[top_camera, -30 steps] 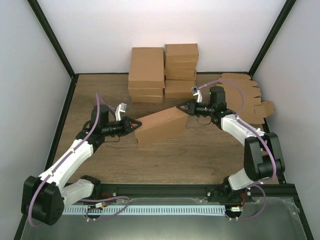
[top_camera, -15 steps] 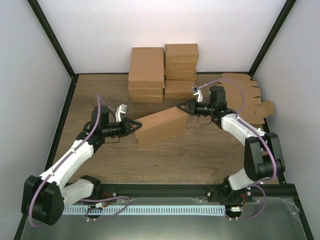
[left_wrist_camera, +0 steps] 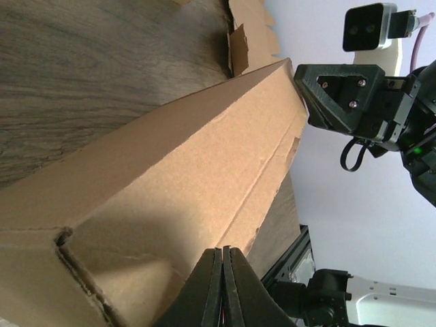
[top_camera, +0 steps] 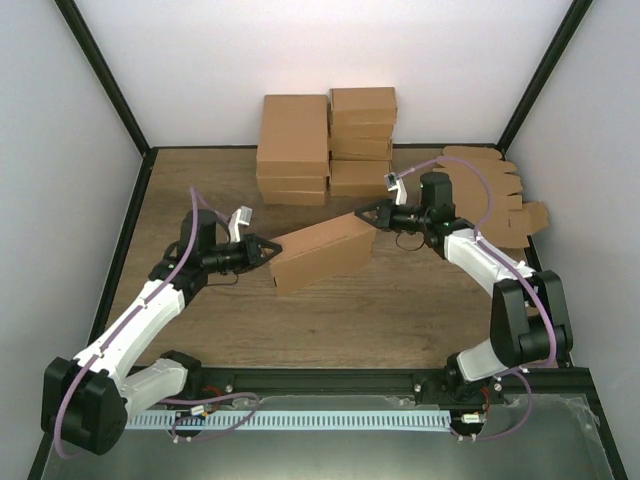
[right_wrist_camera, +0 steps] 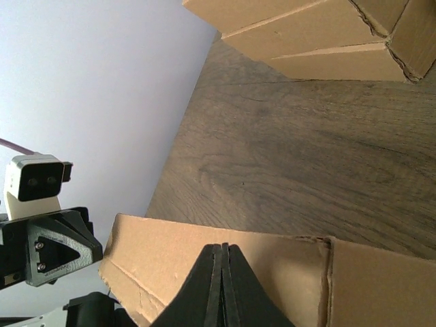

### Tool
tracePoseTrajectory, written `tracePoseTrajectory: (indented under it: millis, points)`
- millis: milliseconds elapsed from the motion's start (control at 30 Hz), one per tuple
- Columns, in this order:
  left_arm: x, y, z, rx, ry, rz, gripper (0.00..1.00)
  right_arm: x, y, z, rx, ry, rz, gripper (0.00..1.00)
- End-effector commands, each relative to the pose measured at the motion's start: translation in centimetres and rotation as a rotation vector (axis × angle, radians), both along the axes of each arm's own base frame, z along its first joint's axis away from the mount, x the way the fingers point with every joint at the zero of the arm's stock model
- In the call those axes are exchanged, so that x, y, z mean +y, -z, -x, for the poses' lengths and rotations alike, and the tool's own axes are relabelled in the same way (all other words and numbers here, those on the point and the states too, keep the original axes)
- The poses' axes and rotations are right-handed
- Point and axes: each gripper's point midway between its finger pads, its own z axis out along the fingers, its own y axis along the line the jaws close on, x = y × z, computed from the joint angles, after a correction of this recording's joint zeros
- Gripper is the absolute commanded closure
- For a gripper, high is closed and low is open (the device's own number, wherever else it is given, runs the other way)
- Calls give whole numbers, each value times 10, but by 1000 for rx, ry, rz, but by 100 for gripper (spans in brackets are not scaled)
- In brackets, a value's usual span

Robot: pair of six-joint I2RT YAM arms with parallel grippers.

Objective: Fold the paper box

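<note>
Starting left of and in front of the stack of boxes, my left gripper has its fingers pressed flat together, as it did a second ago. On the left wrist view the closed tips rest against the end panel of the paper box. I cannot tell whether a thin edge of card sits between them. The left arm behind it has crept slightly, the elbow drifting a touch away from the stack. The tip itself has barely shifted.

The paper box sits just in front of the stack, slanting so that its right end lies nearer the stack than its left. It is already closed into a long carton, and its outline matches the earlier views almost exactly.

At the box's right end, in front of the stack's right half, my right gripper is also fully closed, its tip against the upper edge of the card. It has not moved in any way I can make out.

Further right of the stack, the flat blanks lie untouched.

So I read the change as next to nothing: I am bracing the box from both ends. I judge the folding nearly done, with this pause seating the end flaps before I let go
</note>
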Motion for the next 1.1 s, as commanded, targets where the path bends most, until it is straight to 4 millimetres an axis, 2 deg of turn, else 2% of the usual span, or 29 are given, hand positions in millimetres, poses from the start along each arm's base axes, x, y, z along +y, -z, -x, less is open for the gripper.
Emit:
tracePoseTrajectory:
  millis: [0,133,233,367,667,867,967,1067]
  points:
    - [1,15,3,17,0,-14,96,-1,2,-2,-10,-2,8,99]
    - [2,35,4,46,-7,-24,96,-1,32,-2,45,-1,17,99]
    - [2,37,3,50,-6,-27,96,-1,38,-2,59,-5,17,99]
    - [3,22,2,25,-4,-35,96,-2,17,-4,9,5,18,99]
    - [1,-31,3,-56,1,2,96,2,-44,-1,-100,-28,-18,99]
    - [0,-53,2,-90,9,15,96,4,-86,1,-180,-56,-41,99]
    - [0,-49,1,-88,5,8,96,3,-87,0,-189,-45,-39,99]
    - [1,-29,-1,-57,0,-5,96,3,-61,-4,-139,-35,-20,99]
